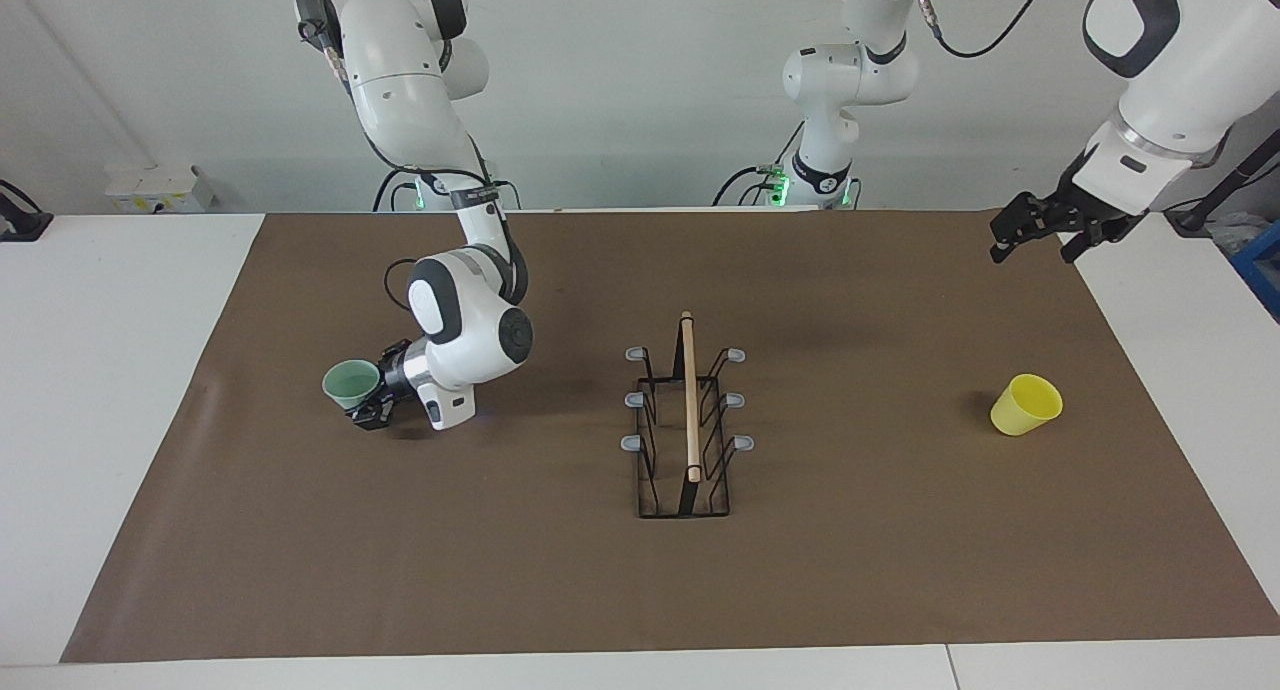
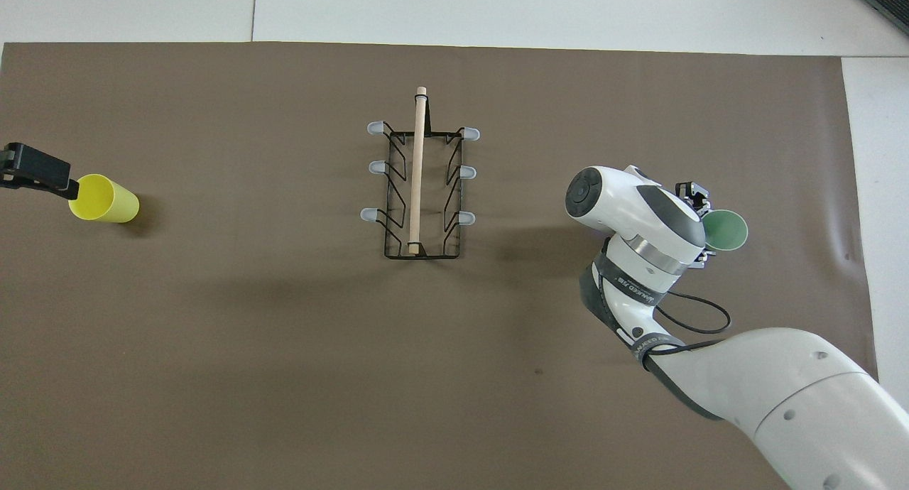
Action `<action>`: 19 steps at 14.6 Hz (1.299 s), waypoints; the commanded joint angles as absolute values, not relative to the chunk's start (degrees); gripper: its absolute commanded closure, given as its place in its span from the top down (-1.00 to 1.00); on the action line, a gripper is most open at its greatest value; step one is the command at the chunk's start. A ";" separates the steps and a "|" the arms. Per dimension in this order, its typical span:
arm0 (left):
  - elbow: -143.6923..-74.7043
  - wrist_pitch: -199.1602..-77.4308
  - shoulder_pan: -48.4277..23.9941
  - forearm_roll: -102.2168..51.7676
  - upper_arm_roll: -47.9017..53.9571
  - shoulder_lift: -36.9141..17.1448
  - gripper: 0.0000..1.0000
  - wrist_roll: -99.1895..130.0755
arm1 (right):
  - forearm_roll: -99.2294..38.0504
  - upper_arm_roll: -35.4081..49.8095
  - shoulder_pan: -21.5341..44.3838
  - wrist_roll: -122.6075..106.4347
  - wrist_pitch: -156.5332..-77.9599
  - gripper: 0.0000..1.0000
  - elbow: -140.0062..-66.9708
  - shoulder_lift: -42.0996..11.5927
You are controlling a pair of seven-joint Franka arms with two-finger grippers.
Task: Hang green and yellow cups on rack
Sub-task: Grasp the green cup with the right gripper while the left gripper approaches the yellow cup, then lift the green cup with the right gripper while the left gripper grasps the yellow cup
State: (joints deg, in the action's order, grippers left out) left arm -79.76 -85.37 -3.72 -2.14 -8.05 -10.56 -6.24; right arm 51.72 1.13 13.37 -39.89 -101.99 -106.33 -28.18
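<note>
The pale green cup point(image 1: 352, 381) stands upright on the mat toward the right arm's end, mouth turned up. My right gripper point(image 1: 372, 406) is shut on its side; both also show in the overhead view, the cup point(image 2: 727, 230) and the gripper point(image 2: 699, 226). The yellow cup point(image 1: 1025, 405) stands upright on the mat toward the left arm's end, also seen from overhead point(image 2: 105, 199). The black wire rack point(image 1: 686, 425) with its wooden rod stands mid-mat, prongs bare. My left gripper point(image 1: 1033, 253) is open and raised over the mat's corner by the robots.
A brown mat point(image 1: 500, 570) covers most of the white table point(image 1: 100, 370). From overhead, only the tip of the left gripper point(image 2: 42, 174) shows at the view's edge, beside the yellow cup.
</note>
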 commanded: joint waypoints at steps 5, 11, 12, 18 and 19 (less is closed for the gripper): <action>-74.00 -88.67 -3.95 -10.08 -20.36 -20.12 1.00 -5.20 | 45.80 1.58 14.06 -41.31 -98.18 -1.00 -98.36 -28.30; -73.39 -92.28 -3.61 -23.09 -27.06 -27.76 1.00 11.13 | 31.14 1.58 14.68 -40.61 -91.05 -1.00 -86.77 -29.45; -73.39 -92.37 -3.52 -25.38 -28.38 -29.25 1.00 13.77 | 28.50 1.58 14.07 -40.69 -91.05 -1.00 -85.01 -29.01; -81.99 -99.57 -2.20 -37.94 -32.87 -30.59 1.00 29.69 | 12.33 1.32 9.41 -40.08 -91.67 -1.00 -83.94 -18.91; -84.09 -101.15 -1.94 -41.27 -33.31 -30.50 1.00 33.01 | 10.65 1.14 9.14 -38.86 -91.67 -1.00 -84.02 -16.98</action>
State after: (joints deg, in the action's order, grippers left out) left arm -79.98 -98.25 -2.23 -36.28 -32.19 -31.51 27.90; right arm 14.64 0.94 10.04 -39.84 -92.10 -83.13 -21.03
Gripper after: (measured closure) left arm 0.000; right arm 0.304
